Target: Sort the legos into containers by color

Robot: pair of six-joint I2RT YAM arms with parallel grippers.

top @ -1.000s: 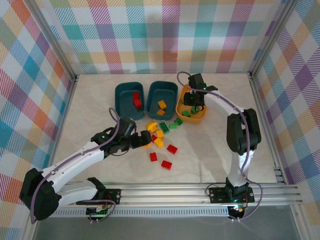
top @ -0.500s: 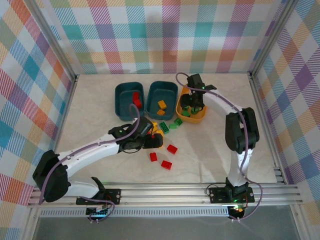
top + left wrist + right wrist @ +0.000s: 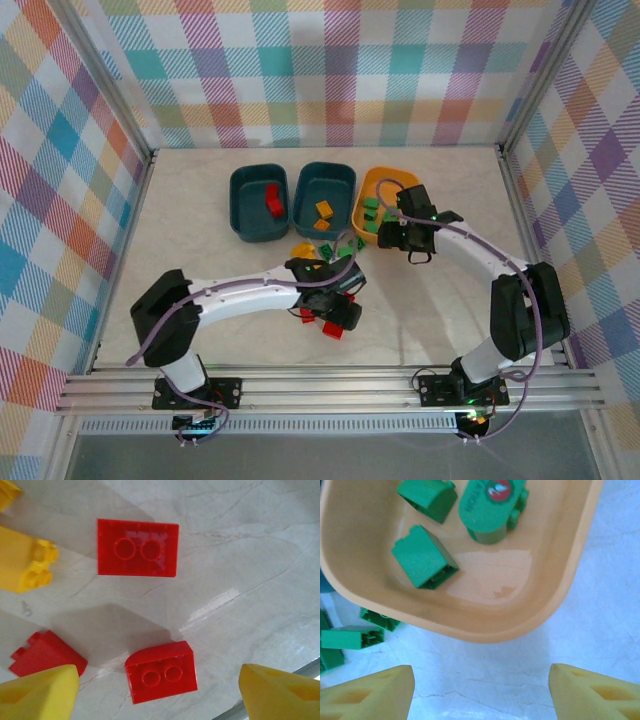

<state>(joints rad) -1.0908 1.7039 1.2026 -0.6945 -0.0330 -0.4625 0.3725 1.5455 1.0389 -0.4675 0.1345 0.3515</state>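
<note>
- Three shallow rounded plastic tubs stood in a row near the far edge of the pale marbled table (image 3: 180,220): a left dark teal tub (image 3: 248,215), a middle dark teal tub (image 3: 335,185) and an orange-yellow tub (image 3: 385,188) on the right.
- The left dark teal tub held two red bricks (image 3: 272,200), and the middle dark teal tub held orange-yellow bricks (image 3: 322,210).
- The orange-yellow tub held green bricks (image 3: 425,557), among them a round green piece (image 3: 487,510).
- Loose yellow bricks (image 3: 300,248) and loose green bricks (image 3: 347,245) lay on the table just nearer than the tubs.
- The left gripper (image 3: 160,700) hung over the middle of the table with its yellow fingertips (image 3: 37,692) spread wide.
- A rounded red two-stud brick (image 3: 161,672) lay between those fingertips and touched neither.
- A flat red two-stud brick (image 3: 137,547) lay beyond it, and a third red brick (image 3: 47,652) was partly hidden behind one fingertip.
- The right gripper (image 3: 480,695) was spread over bare table just beside the orange-yellow tub's rim, with nothing between its fingertips.
</note>
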